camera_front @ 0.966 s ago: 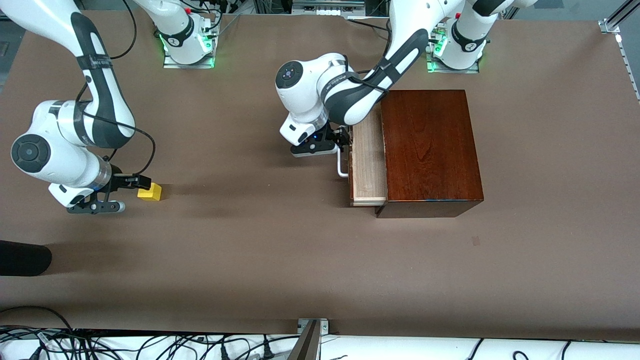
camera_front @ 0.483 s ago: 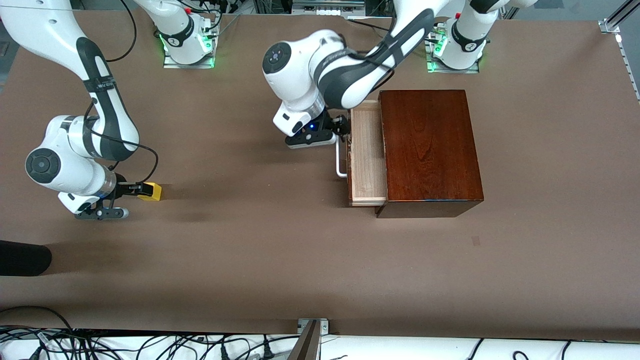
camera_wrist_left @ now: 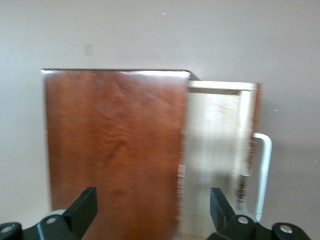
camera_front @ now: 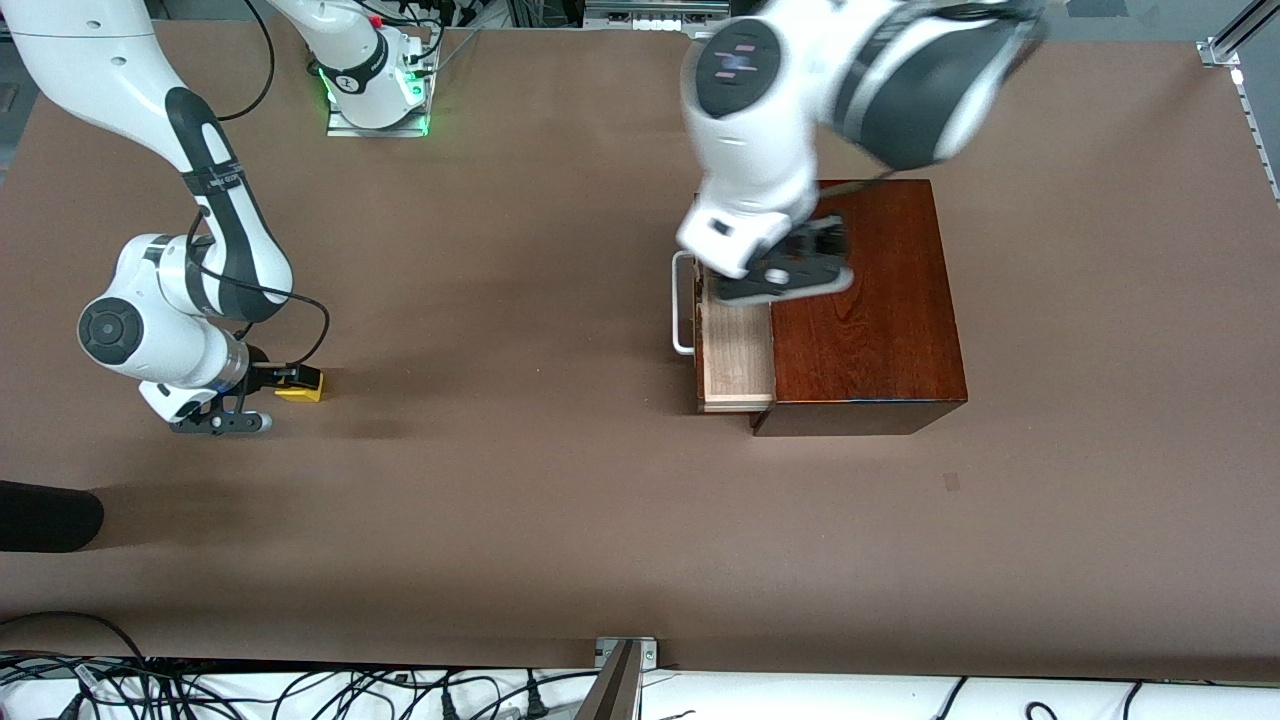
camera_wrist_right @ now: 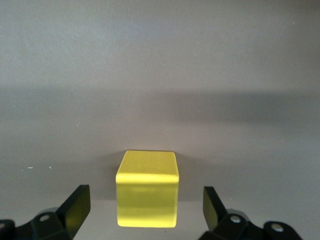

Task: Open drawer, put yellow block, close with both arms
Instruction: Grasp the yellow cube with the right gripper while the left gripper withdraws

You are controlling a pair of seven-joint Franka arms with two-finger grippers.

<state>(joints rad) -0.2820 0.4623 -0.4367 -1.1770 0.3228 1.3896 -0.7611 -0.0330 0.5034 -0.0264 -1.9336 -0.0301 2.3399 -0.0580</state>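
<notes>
The dark reddish-brown box (camera_front: 865, 300) stands toward the left arm's end of the table. Its pale-wood drawer (camera_front: 735, 350) is pulled partly out, and its white bar handle (camera_front: 683, 305) is free. My left gripper (camera_front: 790, 265) is open and empty, up in the air over the box's top where the drawer meets it. The left wrist view shows the box (camera_wrist_left: 112, 145), the drawer (camera_wrist_left: 215, 150) and the handle (camera_wrist_left: 263, 170) below the left gripper (camera_wrist_left: 152, 210). The yellow block (camera_front: 300, 385) sits on the table. My right gripper (camera_front: 280, 380) is open, low at the block. In the right wrist view the block (camera_wrist_right: 147, 195) lies between the fingers (camera_wrist_right: 75, 205), apart from both.
A black object (camera_front: 45, 515) lies at the table's edge at the right arm's end, nearer to the camera than the block. A metal bracket (camera_front: 625, 660) and cables run along the table's near edge. A small mark (camera_front: 951, 482) is on the brown tabletop.
My left gripper has left the drawer handle, risen and swung over the box; the drawer stays open. My right gripper has moved in so the block sits between its fingers.
</notes>
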